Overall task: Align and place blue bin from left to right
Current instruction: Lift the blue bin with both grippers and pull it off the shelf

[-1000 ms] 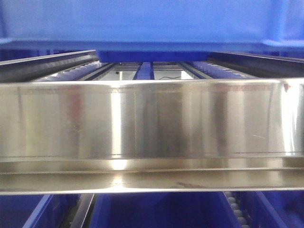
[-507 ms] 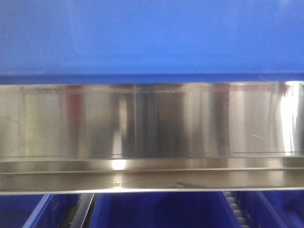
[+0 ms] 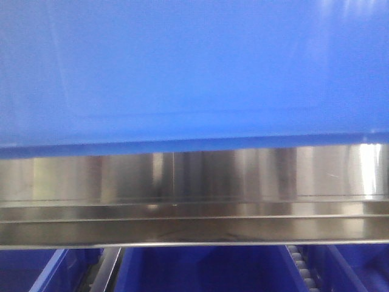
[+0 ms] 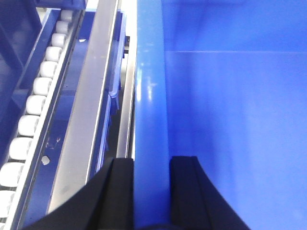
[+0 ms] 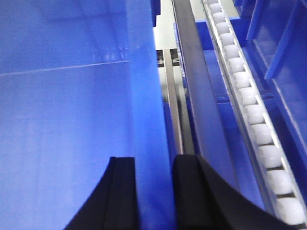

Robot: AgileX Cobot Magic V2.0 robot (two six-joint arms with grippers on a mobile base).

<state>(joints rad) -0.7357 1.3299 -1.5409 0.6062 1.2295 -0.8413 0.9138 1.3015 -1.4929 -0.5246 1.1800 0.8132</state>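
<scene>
**Blue bin held by both side rims over the steel shelf edge**

At the far left, a track of white plastic rollers point(image 4: 36, 110) runs away from the camera beside a flat silver metal guide rail point(image 4: 91, 96). Just right of that rail, the left gripper point(image 4: 152, 164) pinches the left rim of the bright blue rectangular plastic bin point(image 4: 151, 86), with one black finger outside the wall and one inside.

The bin's walls are smooth and glossy, and a faint rectangular panel outline shows on the side facing the front camera. That side point(image 3: 194, 73) fills the upper half of the front view. Its lower edge hangs in front of the polished stainless-steel shelf front point(image 3: 194, 182), with darker blue tubs point(image 3: 200, 271) below.

A second ago the shelf's rails and rollers showed behind the steel front. The bin's wall now hides them and reaches lower across the steel than half a second ago.

On the right, the right gripper point(image 5: 154, 164) clamps the bin's right rim in the same way. Beyond it lie a dark metal rail point(image 5: 196, 96) and a second white roller track point(image 5: 249, 105).
</scene>
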